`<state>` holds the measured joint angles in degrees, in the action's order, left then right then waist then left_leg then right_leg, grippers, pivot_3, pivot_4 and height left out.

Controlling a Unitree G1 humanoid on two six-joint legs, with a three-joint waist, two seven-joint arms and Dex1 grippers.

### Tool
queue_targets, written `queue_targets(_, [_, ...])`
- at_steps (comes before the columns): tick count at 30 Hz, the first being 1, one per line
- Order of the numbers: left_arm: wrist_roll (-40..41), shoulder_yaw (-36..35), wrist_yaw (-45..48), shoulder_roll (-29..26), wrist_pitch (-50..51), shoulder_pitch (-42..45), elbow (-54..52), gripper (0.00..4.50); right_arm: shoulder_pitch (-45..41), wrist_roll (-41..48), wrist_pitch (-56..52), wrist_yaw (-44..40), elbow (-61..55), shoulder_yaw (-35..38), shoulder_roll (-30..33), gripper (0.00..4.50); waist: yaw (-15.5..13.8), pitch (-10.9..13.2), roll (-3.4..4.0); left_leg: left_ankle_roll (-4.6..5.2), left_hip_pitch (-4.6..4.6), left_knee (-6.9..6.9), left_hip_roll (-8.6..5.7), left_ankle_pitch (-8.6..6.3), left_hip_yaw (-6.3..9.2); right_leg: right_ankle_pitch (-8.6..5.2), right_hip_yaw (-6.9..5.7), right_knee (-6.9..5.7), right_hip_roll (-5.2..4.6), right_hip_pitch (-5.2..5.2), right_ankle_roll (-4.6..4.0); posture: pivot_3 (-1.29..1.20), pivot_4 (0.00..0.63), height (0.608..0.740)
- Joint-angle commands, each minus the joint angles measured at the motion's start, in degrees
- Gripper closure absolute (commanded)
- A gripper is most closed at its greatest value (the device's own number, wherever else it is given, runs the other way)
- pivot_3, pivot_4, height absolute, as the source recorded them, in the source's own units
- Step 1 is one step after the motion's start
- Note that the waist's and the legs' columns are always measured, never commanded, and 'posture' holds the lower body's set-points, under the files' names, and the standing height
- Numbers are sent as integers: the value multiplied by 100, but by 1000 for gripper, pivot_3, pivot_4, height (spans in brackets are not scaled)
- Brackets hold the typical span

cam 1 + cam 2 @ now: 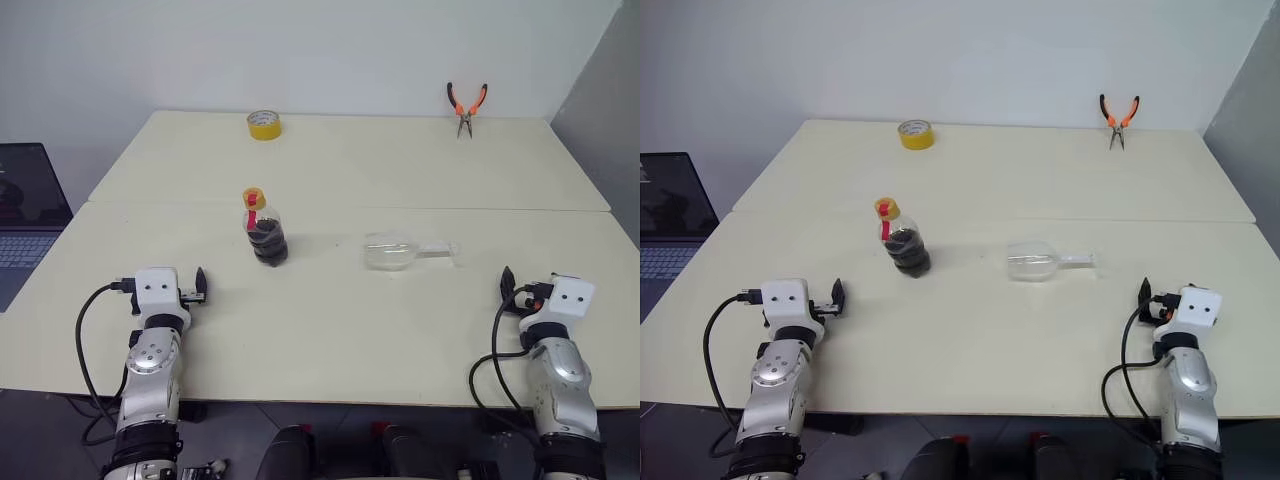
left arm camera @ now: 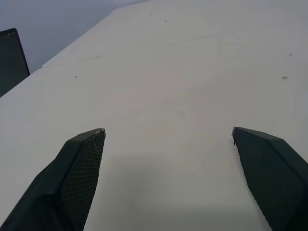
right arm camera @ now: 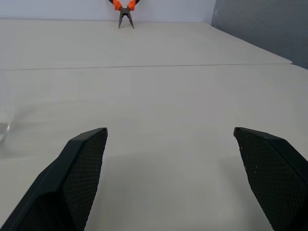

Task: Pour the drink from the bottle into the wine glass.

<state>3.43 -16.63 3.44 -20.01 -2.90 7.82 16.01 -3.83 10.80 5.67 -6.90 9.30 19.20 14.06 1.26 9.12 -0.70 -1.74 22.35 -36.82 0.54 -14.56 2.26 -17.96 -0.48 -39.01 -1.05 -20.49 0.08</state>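
Left eye view shows you nothing done: both the left gripper (image 1: 200, 284) and right gripper (image 1: 507, 287) spread wide and empty, capped bottle (image 1: 264, 230) upright ahead of the left, wine glass (image 1: 392, 251) on its side ahead of the right.

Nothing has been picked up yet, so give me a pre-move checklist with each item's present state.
1. Bottle upright with yellow cap on: ok for grasping, though the cap must come off before pouring.
2. Wine glass upright: not ok, it lies on its side, bowl toward the bottle.
3. Left gripper open and holding nothing: ok.
4. Right gripper open and holding nothing: ok.
5. Table between grippers and both items free of obstacles: ok; tape roll and pliers sit at the far edge.
6. Drink level in the bottle: cannot tell exactly.
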Motion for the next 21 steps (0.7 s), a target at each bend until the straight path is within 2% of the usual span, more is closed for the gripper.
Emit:
queue_targets(1, [-11, 1, 64, -73, -60, -32, -163, 33, -26, 109, 106, -21, -220, 78, 21, 0, -1, 0, 0, 0, 0, 0, 3, 0, -8, 0, 6, -1, 1, -5, 0, 0, 150, 740])
queue_targets(13, [-46, 31, 110, -69, -64, -4, -150, 33, -5, 122, 72, -42, -241, 60, -2, 0, -2, 0, 0, 0, 0, 0, 4, 0, -11, 0, 8, -1, 1, -7, 0, 0, 150, 740])
queue_targets(21, [-64, 34, 117, -59, -64, -12, -161, 33, 19, 78, 28, -51, -288, 16, 8, 0, -26, 0, -1, 1, 0, 10, 7, 0, -71, 7, 70, -8, 4, -36, 11, 0, 150, 740])
